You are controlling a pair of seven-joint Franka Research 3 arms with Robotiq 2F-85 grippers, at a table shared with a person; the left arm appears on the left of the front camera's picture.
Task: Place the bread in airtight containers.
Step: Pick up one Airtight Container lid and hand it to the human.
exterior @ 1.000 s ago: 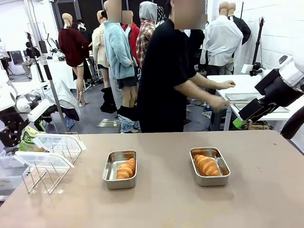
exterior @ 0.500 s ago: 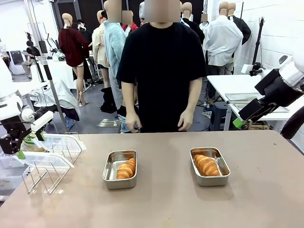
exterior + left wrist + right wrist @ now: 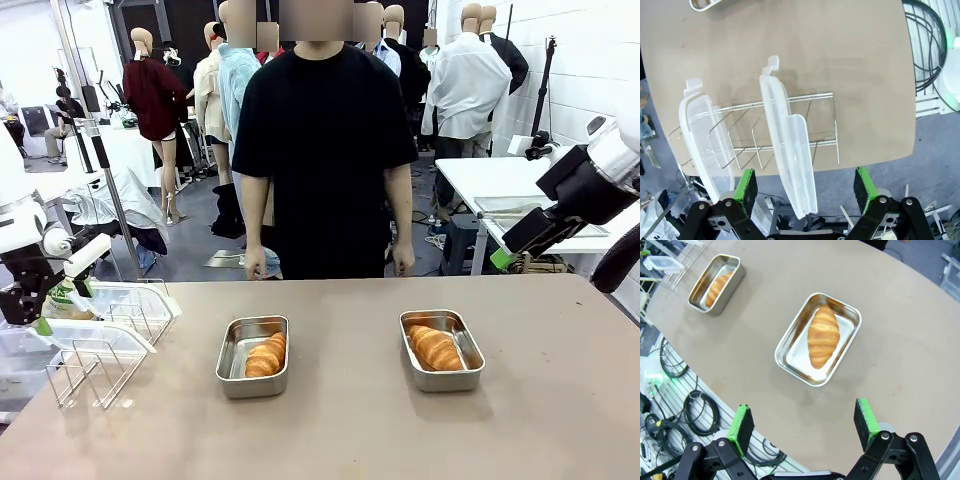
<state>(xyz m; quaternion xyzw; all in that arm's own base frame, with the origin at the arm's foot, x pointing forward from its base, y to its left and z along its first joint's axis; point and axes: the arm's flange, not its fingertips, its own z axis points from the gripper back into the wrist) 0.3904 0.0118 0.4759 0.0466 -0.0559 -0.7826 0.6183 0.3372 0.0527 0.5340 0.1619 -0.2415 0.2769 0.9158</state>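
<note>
As the person [image 3: 320,150] swings back from the side bench to face the table [image 3: 340,440], the left arm has dropped in over the wire rack [image 3: 835,135]. The left gripper [image 3: 805,184] is spread wide, gripping nothing, with one clear lid [image 3: 785,135] standing right between its jaws and a second lid [image 3: 705,145] just outside one jaw. I'd call the loading finished and lidding next. The right gripper [image 3: 802,425] hasn't budged, its jaws apart and empty. One steel container [image 3: 846,326] sits ahead of those jaws, centred between them, with the other container [image 3: 735,276] well beyond to one side. Both are uncovered. The near bread [image 3: 823,336] is golden-brown, glossy and ridged, lying lengthwise in its pan. The far bread [image 3: 719,286] lies the same way.
</note>
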